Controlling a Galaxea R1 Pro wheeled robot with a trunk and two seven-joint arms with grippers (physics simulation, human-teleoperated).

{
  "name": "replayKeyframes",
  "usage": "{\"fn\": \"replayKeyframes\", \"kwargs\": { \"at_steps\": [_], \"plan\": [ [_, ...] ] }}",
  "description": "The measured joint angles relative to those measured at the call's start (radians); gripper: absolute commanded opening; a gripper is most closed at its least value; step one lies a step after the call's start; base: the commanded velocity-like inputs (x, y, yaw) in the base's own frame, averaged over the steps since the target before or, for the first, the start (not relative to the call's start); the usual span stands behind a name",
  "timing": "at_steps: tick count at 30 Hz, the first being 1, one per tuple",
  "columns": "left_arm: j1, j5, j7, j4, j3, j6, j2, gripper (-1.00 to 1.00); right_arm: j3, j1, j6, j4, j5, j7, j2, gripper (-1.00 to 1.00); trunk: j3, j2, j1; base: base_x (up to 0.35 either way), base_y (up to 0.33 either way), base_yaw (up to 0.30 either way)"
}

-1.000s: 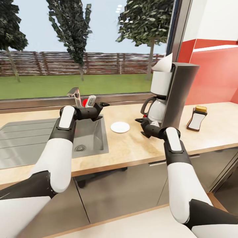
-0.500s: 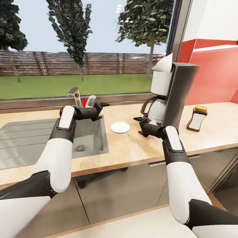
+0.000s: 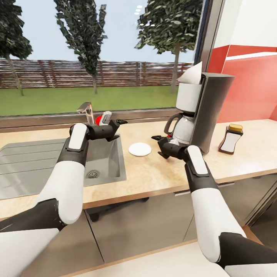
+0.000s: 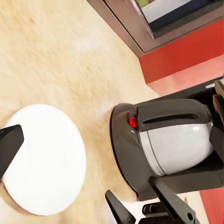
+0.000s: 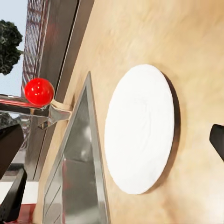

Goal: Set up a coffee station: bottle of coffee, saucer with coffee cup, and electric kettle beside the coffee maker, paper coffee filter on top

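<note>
The saucer (image 3: 139, 149), a flat round white disc, lies bare on the pale wood-grain counter (image 3: 154, 173), between the steel sink (image 3: 104, 161) and the coffee maker (image 3: 200, 111). That machine is a dark grey column with a white upper part, a white paper cone (the filter (image 3: 191, 74)) resting on top, and a white carafe in its base. The bottle of coffee (image 3: 230, 138), dark with a gold cap, stands right of it, apart. The right gripper (image 3: 158, 145) hovers near the saucer's edge, jaws apart and empty. The left gripper (image 3: 118, 124) hangs over the sink, jaws also apart and empty.
</note>
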Motion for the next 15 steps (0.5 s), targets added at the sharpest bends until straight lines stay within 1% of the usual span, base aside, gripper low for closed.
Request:
{"fn": "replayKeyframes", "kwargs": {
  "at_steps": [3,6,15],
  "plan": [
    [0.0,0.0,0.0,0.0,0.001,0.0,0.0,1.0,0.032,0.0,-0.014,0.001,-0.003,0.0,0.0,1.0,0.0,0.0,0.0,0.062,0.0,0.0],
    [0.0,0.0,0.0,0.0,0.001,0.0,0.0,1.0,0.049,0.0,-0.021,0.001,-0.004,0.0,0.0,1.0,0.0,0.0,0.0,0.02,0.0,0.0],
    [0.0,0.0,0.0,0.001,0.003,0.0,0.0,1.0,0.061,0.0,-0.023,0.001,-0.004,0.0,0.001,1.0,0.0,0.0,0.0,0.053,0.012,0.0]
  ]
}}
